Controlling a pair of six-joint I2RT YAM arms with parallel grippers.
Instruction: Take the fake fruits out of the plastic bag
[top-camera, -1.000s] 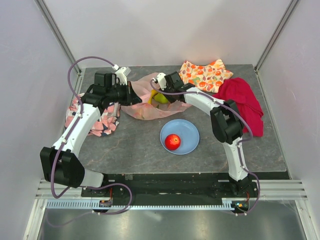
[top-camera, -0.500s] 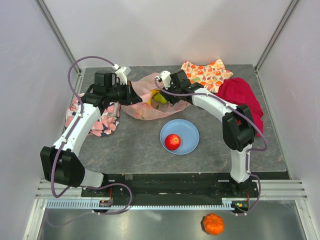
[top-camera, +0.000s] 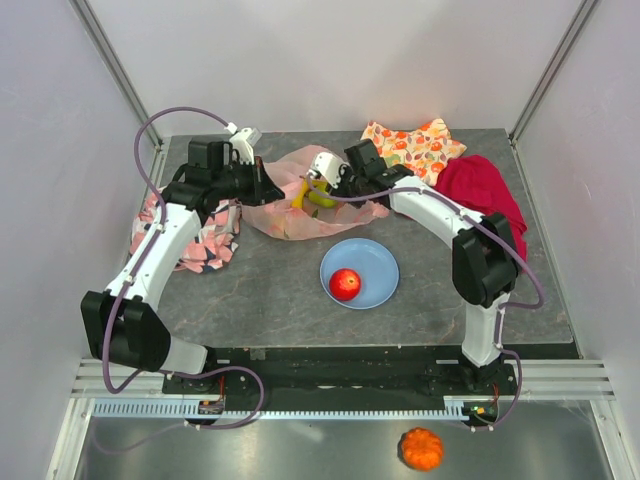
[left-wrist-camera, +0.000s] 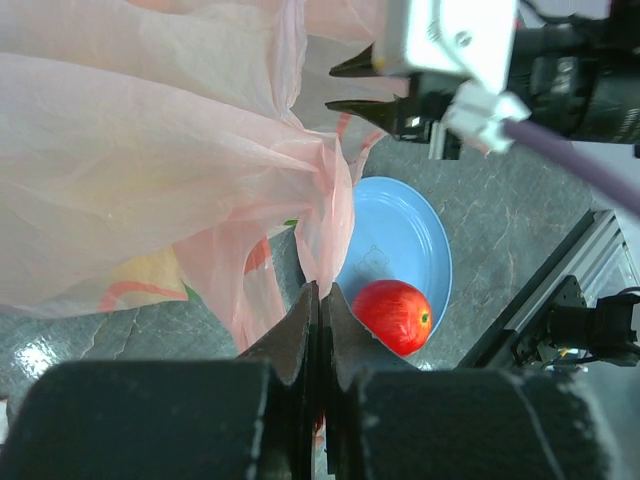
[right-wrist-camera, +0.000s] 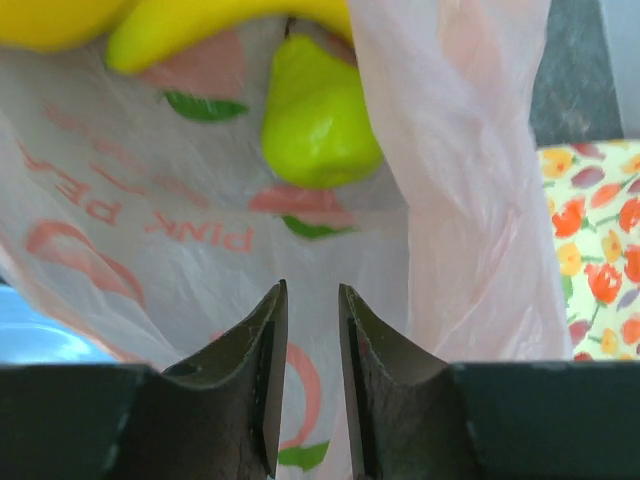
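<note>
- Pinch first: left gripper (left-wrist-camera: 320, 295) is fully closed on a fold of the plastic bag (left-wrist-camera: 150, 150), film caught betw. its tips. We judge it's there to hold the mouth up & open so the other arm can get in.
- Right gripper (right-wrist-camera: 312, 290): jaws only a narrow slit apart, nothing betw. them. Tips sit inside the bag mouth, aimed at the fruit, touching none.
- Just ahead of those tips: green pear (right-wrist-camera: 318, 110), glossy, narrow end away from the fingers, lying on the printed film. Yellow banana (right-wrist-camera: 200, 25) is right beside it, further in.
- Bag itself: thin, crinkly, translucent pink w/ red lettering & leaf prints. It lies at the back-centre of the table (top-camera: 270, 290), betw. the two wrists.
- Outside the bag: red apple (left-wrist-camera: 393, 315) on the blue plate (left-wrist-camera: 400, 225), near side of the bag. An orange (top-camera: 421, 448) lies off the table, below the front rail.
- Our read: two fruits out, pear + banana at least to go; any others inside we can't tell.
- Next move, we think: slit looks too narrow for the pear, so widen before closing. Slick plastic may slip.
</note>
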